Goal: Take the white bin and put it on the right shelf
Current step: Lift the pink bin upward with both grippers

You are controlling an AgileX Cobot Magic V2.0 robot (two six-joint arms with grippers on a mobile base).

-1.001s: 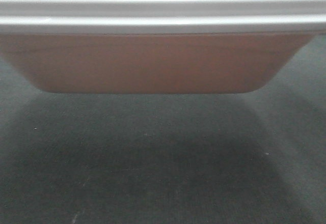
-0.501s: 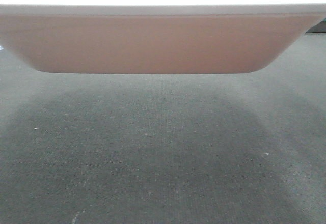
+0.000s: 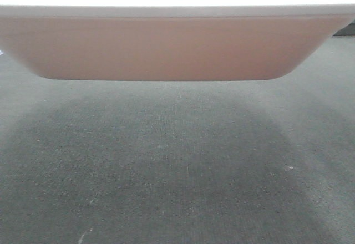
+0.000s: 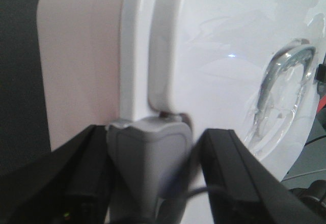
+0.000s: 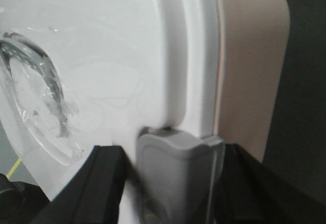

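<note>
Floor: grey carpet [image 3: 177,172].
Change: white bin [image 3: 166,47] risen clear, now steady, ready to carry.
Hold: left gripper [image 4: 155,150], right gripper [image 5: 173,160] clamp its latches [image 4: 147,142].

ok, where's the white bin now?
Front view, top: white bin hangs above the floor, left gripper and right gripper clamped on latches at its opposite ends.

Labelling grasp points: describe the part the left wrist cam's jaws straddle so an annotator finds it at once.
Start at the white bin filling the left wrist view; follow the raised rim of its glossy lid down to the bottom edge. There, between the two black jaws, sits the grey latch clip: the only matte grey part on a white and pinkish tub.
</note>
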